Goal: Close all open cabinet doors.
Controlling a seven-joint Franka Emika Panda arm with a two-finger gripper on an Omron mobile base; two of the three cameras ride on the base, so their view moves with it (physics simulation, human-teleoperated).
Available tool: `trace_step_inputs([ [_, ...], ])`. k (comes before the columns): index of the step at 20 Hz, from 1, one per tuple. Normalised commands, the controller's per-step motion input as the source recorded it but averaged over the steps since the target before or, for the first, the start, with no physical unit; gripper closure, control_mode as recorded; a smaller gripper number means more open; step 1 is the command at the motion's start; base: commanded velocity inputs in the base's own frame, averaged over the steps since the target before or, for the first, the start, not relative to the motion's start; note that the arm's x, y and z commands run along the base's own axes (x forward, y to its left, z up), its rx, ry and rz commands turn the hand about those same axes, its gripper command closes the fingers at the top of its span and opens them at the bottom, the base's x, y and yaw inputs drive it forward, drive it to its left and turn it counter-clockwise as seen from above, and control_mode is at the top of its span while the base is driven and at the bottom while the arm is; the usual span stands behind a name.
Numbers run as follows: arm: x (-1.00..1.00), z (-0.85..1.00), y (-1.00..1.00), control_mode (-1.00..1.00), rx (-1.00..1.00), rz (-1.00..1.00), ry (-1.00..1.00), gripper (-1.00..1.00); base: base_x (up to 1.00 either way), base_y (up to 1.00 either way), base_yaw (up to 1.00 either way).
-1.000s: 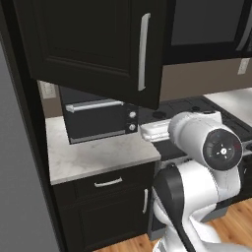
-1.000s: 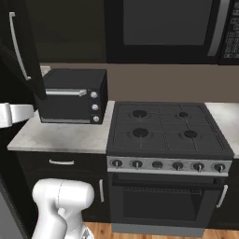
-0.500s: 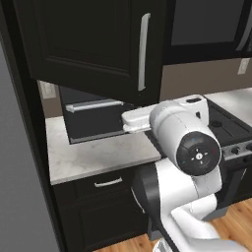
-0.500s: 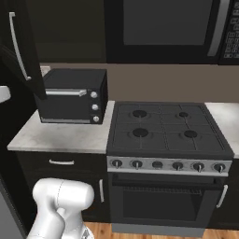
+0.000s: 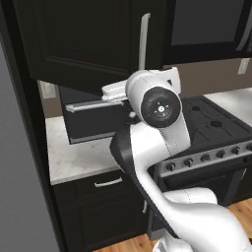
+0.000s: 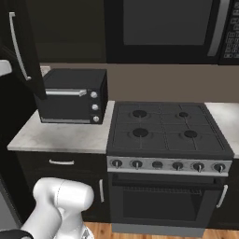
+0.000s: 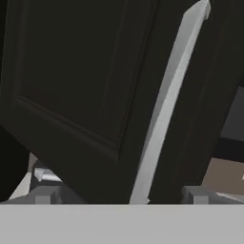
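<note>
Hand view puts me close in front of the open cabinet door (image 7: 86, 90): its recessed panel and its slim silver handle (image 7: 167, 105) stand just beyond my pincer (image 7: 116, 193), whose two tips rise at either side of the handle's lower end. My pincer is spread wide and grasps nothing; whether a tip already touches the door, I cannot tell.

In the left base view the same door (image 5: 78, 44) hangs above the toaster oven (image 5: 96, 118), swung outward from the upper cabinet row, with its handle (image 5: 143, 42) at its free edge. My arm reaches up toward that edge. In the right base view the door (image 6: 21, 46) appears edge-on, above and to the left of the toaster oven (image 6: 72, 95), clearly standing away from the cabinet front.

My judgement is that the task is not yet done: this door is open and needs a push back to the cabinet. The lower doors under the toaster oven look shut. Other doors beyond these views I cannot judge.
</note>
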Motion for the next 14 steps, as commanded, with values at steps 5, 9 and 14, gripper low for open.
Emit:
trace_step_inputs([
  [5, 0.37, 0.02, 0.37, -1.0, -0.03, 0.06, -0.03, -1.0, 0.0, 0.0, 0.0],
  [9, 0.47, 0.0, 0.13, -1.0, 0.0, 0.05, -0.01, -1.0, 0.0, 0.0, 0.0],
  [14, 0.58, -0.01, 0.26, -1.0, 0.0, 0.06, 0.0, -1.0, 0.0, 0.0, 0.0],
])
